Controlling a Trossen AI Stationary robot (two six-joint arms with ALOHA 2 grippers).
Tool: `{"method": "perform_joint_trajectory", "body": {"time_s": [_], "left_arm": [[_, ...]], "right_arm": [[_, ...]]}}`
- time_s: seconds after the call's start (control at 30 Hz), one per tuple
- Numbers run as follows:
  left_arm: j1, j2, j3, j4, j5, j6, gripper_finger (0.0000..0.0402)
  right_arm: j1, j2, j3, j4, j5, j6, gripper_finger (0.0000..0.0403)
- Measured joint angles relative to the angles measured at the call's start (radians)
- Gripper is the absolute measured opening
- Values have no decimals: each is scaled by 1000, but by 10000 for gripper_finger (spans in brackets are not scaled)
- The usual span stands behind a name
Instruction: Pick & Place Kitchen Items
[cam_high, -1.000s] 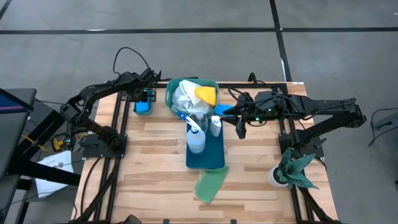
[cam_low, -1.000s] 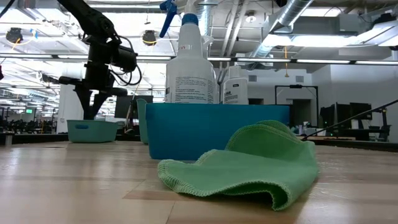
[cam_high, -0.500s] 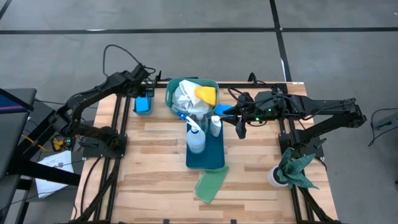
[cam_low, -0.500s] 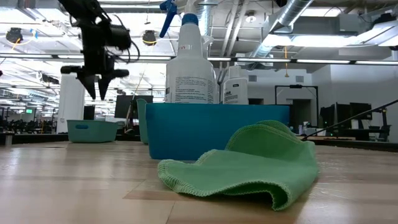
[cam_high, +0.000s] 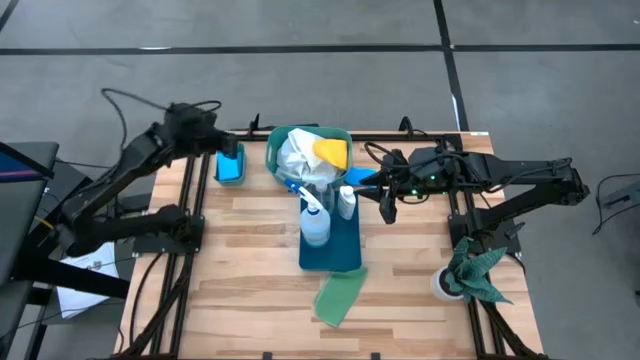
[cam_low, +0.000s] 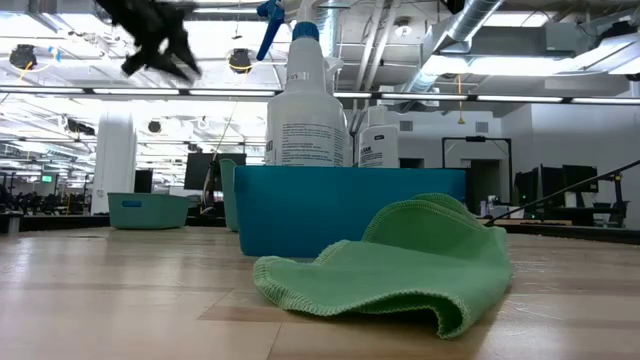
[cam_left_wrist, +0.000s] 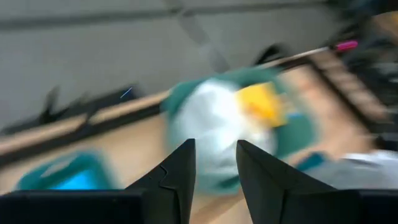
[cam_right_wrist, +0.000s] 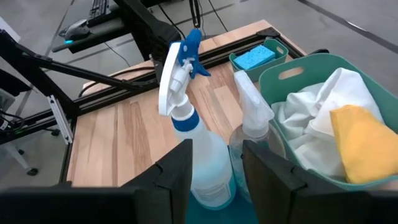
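From above, most of the sorting looks done: white cloth (cam_high: 296, 155) and yellow cloth (cam_high: 332, 152) piled in the round green basket (cam_high: 272, 150), spray bottle (cam_high: 314, 222) plus a small bottle (cam_high: 346, 202) standing in the blue tray (cam_high: 345, 255), a blue sponge (cam_high: 231, 167) in the little teal bin (cam_high: 219, 176) at the far-left corner. Left to do, I'd say: the light-green cloth (cam_high: 338, 297), lying loose on the surface (cam_high: 240, 270) just in front of the tray. Left hand (cam_high: 207, 120) is up over the surface's far-left edge near the bin; right hand (cam_high: 386, 208) hangs beside the tray (the dark green potted plant off at the right isn't part of this). Low view: green cloth crumpled in the fgd, its back edge up against the tray, bottles poking up behind the tray wall. Left wrist view, blurry, shows the fingers (cam_left_wrist: 177, 177) spread a bit w/ nothing between them, basket beyond. Right wrist view: fingers (cam_right_wrist: 177, 171) parted, empty, w/ the sprayer and small bottle right ahead, sponge in its bin farther off.
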Motion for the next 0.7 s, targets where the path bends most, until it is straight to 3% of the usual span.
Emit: {"method": "perform_joint_trajectory", "body": {"time_s": [0.2,0.53,0.7], "left_arm": [[-183,-97,0,157,33,55,113],[-523,-110,0,212,24,111,110],[-660,-116,0,243,-51,165,91]], "right_arm": [[3,0,0,0,-3,12,132],[18,0,0,0,-5,108,132],[40,0,0,0,-1,184,132]]}}
